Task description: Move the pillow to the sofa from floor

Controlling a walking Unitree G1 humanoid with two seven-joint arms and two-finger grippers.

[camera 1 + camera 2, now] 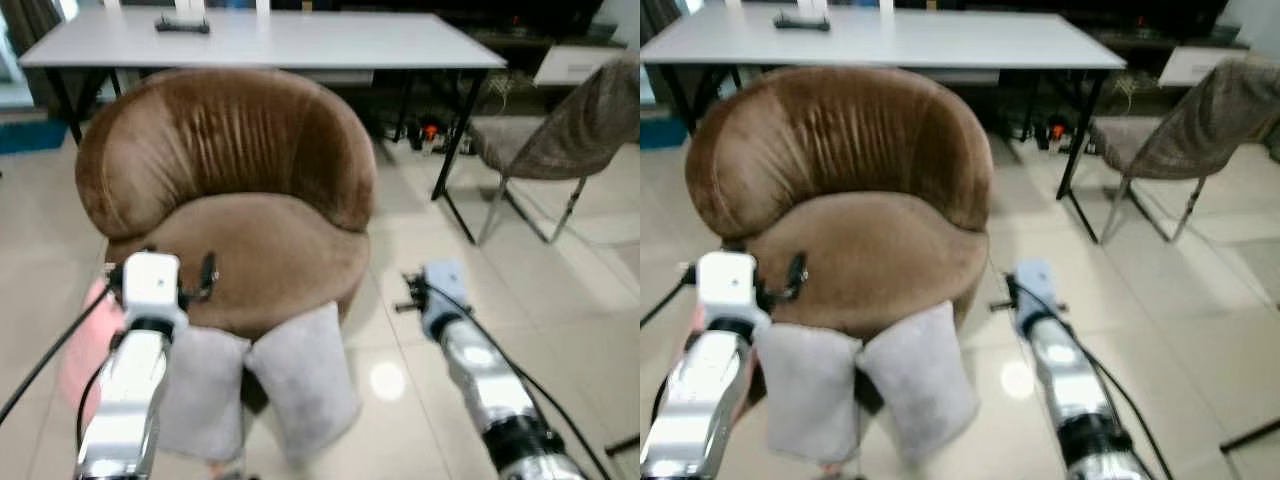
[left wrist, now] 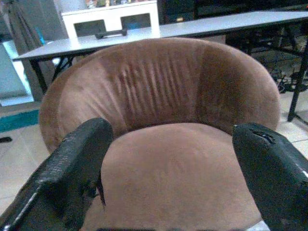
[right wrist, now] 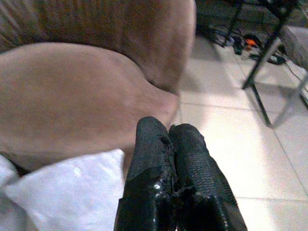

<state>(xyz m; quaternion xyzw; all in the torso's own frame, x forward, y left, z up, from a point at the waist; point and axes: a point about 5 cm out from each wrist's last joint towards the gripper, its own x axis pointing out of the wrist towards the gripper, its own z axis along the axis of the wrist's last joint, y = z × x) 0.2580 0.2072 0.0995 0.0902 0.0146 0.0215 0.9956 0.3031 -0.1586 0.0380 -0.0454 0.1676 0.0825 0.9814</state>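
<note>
Left gripper (image 2: pixel 168 168): fingers (image 2: pixel 72 168) spread wide, nothing between them. It's raised in front of the sofa (image 1: pixel 230 190), pointed at the seat cushion. Left wrist view looks straight over the seat to the curved brown backrest.

Right gripper (image 3: pixel 175 144): fingers pressed together, tips touching, holding nothing. It sits off the sofa's right front corner, above the tile floor (image 1: pixel 560 290), just beside the pillow's right edge.

Pillow (image 1: pixel 300 375): pale grey, on the floor, leaning upright against the front of the sofa base. A second grey pillow (image 1: pixel 200 390) leans right next to it on the left, partly behind the left arm (image 1: pixel 125 390). The two touch only at their upper inner corners. Neither gripper is in contact with either one.

Right arm (image 1: pixel 490 385) reaches forward over the bare tiles, cable trailing along it. Something pink (image 1: pixel 80 345) on the floor to the left of the sofa, blurred, can't tell what it is.

Behind the sofa: long white table (image 1: pixel 300 40) on black legs, a dark flat object (image 1: pixel 182 25) on top near its left end. To the right, a grey chair (image 1: pixel 560 130) with metal legs. Cables and small clutter (image 1: pixel 430 135) on the floor under the table.
</note>
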